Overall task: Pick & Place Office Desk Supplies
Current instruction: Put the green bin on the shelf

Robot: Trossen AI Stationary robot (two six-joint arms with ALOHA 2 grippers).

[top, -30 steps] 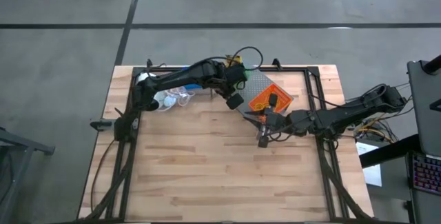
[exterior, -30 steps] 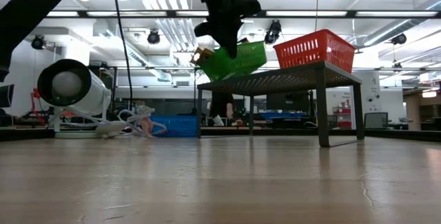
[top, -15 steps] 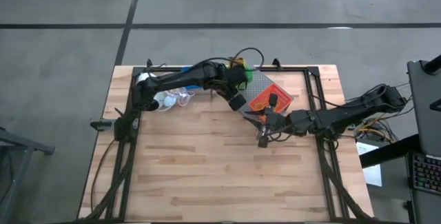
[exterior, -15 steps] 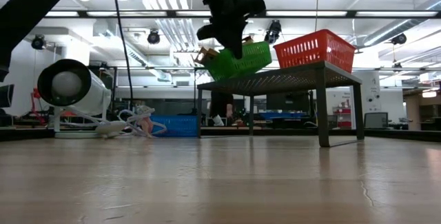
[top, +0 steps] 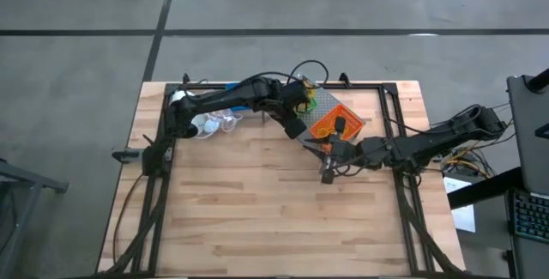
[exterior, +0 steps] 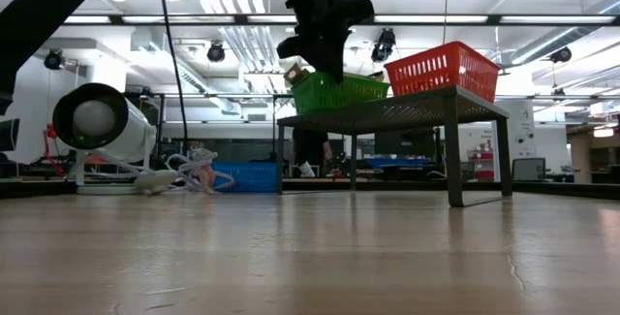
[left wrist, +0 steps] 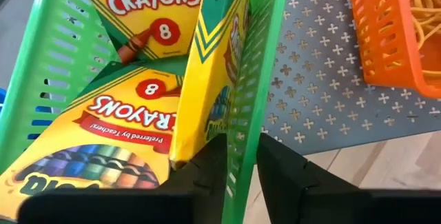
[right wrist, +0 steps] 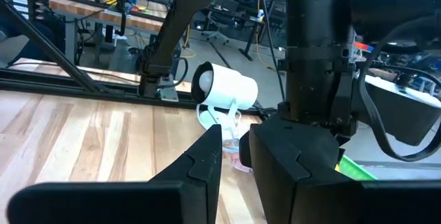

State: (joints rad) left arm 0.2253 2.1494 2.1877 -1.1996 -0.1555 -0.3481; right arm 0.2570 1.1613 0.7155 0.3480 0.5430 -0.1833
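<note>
The green bin, crayon boxes inside, sits on the rack beside the orange bin, the left gripper straddling its wall, grip unclear.

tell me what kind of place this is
Probably a robotics lab or workshop: a wooden table carrying two robot arms, exposed ceiling ducts with strip lights, and cluttered workbenches behind.

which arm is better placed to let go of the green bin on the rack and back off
Left. Its tool straddles the green bin wall, with the bin sitting level on the grey rack. The right tool sits over the wood in front of the rack, away from the green bin.
</note>
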